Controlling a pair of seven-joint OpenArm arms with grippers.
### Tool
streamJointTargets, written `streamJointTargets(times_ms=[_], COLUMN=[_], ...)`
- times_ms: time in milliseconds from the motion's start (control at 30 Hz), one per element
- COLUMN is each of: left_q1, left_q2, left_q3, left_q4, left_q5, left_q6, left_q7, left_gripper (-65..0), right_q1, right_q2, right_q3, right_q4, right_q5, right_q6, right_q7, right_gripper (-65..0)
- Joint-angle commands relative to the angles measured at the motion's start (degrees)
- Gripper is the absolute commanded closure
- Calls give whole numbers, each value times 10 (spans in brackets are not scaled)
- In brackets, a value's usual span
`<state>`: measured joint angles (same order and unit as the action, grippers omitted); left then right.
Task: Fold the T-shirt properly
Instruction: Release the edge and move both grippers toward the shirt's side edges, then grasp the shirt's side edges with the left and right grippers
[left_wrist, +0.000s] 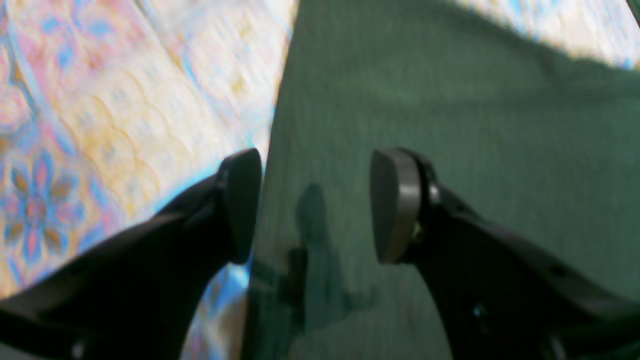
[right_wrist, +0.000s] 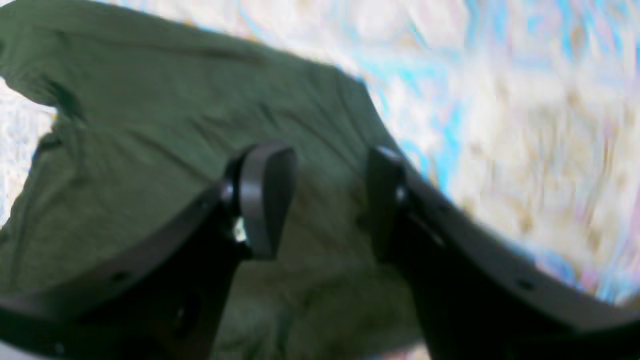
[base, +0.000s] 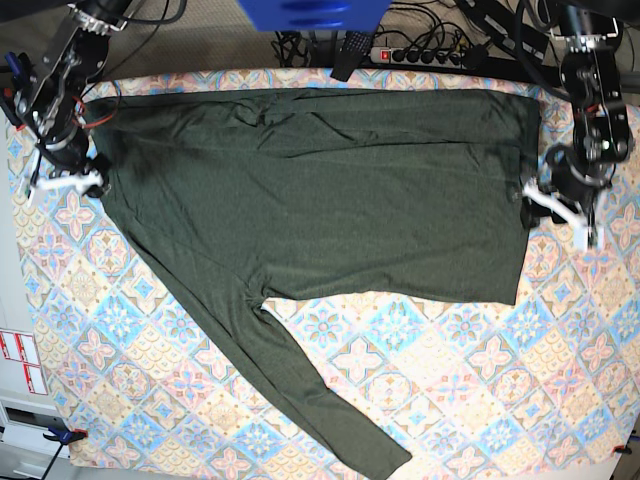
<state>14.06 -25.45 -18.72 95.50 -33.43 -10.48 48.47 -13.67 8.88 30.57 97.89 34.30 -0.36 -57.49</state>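
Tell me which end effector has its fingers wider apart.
The left end effector: its wrist view shows a broad strip of shirt between the fingertips. The right end effector is also open, but its gap is clearly narrower.

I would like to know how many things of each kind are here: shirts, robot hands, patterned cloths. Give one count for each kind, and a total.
Shirt: 1
Robot hands, left and right: 2
Patterned cloth: 1
Total: 4

The dark green T-shirt (base: 330, 215) lay spread and lightly wrinkled across the patterned surface, one sleeve stretched diagonally to the edge nearest the base view's bottom.
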Motion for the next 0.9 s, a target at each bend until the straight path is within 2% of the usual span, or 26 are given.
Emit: streamJointTargets(times_ms=[0,200,433,500,667,800,867], left_q1=[-41,-146,-249,-270,-313,-344,-357], left_q2=[-9,-9,-11,-10,-9,-8,4], left_q3=[-4,1,21,29,87,125,146], left_q4=[-25,-128,-259,-285,-357,-430,-468], left_q5=[-4,-1,9,25,53,52,52], left_q6=[-1,-1,-2,-2,-2,-1,-1], left_q7=[-12,-10,-14,-17,-85,-123,-154], left_gripper=[-350,-349,-352,-352,-352,-352,-352], right_q1=[6,59,105,113,139,142,142], right_q2=[10,25,24,24,24,24,24], right_q3=[-12,-79,-158,-182,-216,-228,-240], right_q4=[11,-4,-11,-18,-39,-40,-41], right_q5=[1,-14,-146,-162,-180,-201,-211], right_q6=[3,3,3,3,4,4,4], right_q7=[7,7,9,10,10,11,11], right_gripper=[-268,-268,-268,-268,-268,-268,-268])
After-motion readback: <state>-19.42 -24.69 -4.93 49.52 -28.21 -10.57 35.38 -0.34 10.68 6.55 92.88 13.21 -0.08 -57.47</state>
